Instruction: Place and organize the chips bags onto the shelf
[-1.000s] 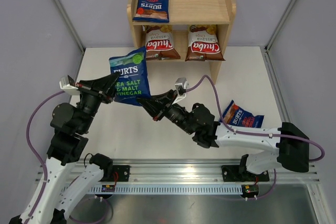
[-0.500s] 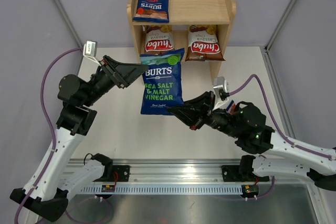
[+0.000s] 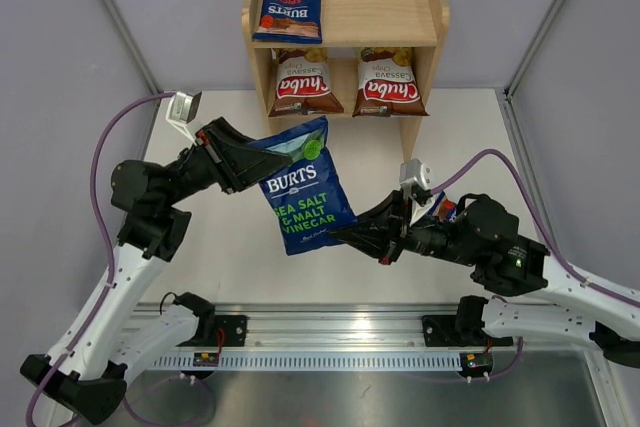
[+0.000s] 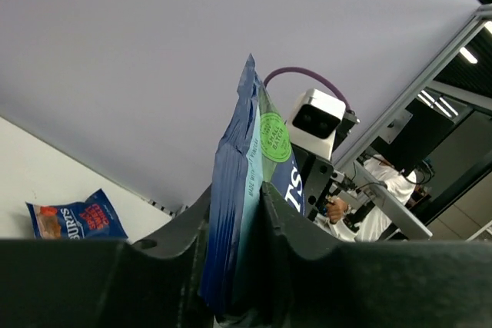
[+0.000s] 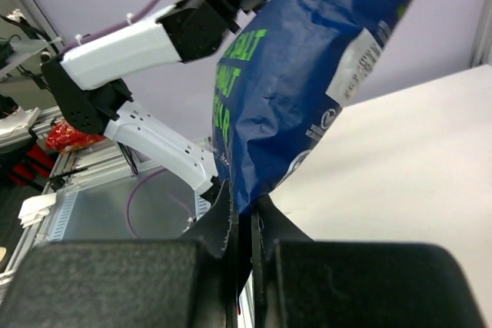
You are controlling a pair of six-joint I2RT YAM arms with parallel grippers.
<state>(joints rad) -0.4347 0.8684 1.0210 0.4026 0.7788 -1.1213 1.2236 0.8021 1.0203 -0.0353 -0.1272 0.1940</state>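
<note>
Left gripper (image 3: 258, 153) pinches the top seam of the Burts sea salt and malt vinegar bag (image 3: 305, 202), its fingers still slightly apart, as the left wrist view shows. The right gripper (image 3: 338, 234) is nipped shut on the bag's bottom corner, so the bag hangs tilted between the two arms, above the table (image 3: 220, 247) and in front of the shelf (image 3: 438, 17). The step in hand looks to be carrying this bag to the top tier, where a red-labelled Burts bag (image 3: 290, 5) lies at the left with bare wood to its right; the left Chuba bag (image 3: 303, 82) and the right Chuba bag (image 3: 388, 82) fill the lower tier. To do it well, the arms should rise together so the foil is neither stretched nor slack, clear the raised rim, and lay the bag flat beside its fellow. A last Burts bag (image 3: 447, 209) lies on the table, partly hidden by the right arm.
</note>
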